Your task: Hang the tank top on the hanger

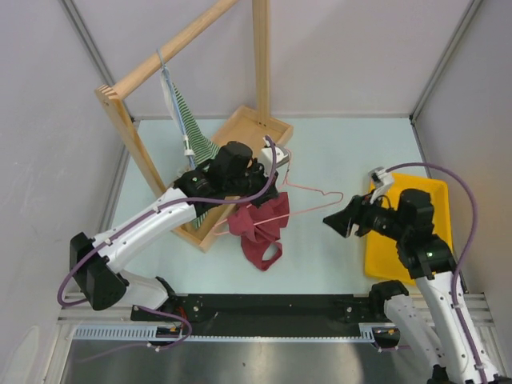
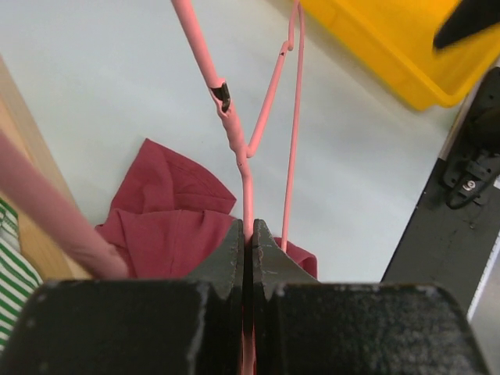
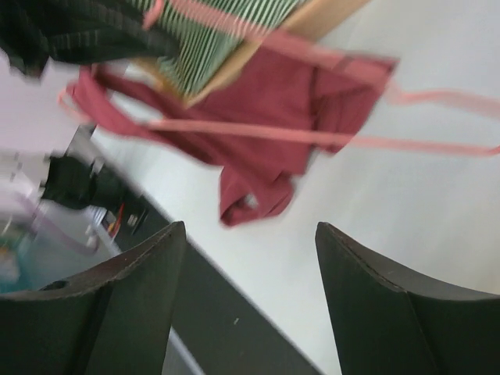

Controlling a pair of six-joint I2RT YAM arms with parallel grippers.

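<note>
Over the surface, the left hand (image 2: 248, 228) pinches the hanger (image 2: 234, 133) above the bunched tank top (image 1: 258, 232). The right hand (image 3: 250, 230) gapes empty. It likely must lift the cloth onto the wire next.

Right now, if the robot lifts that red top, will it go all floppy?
Probably floppy: the tank top bunches in soft folds, with a strap loop sagging. Likely light, since it looks like thin cloth. It may slip along the smooth, thin hanger wire.

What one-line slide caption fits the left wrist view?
Left gripper shut on the pink hanger, maroon tank top behind it, yellow bin beyond.
</note>
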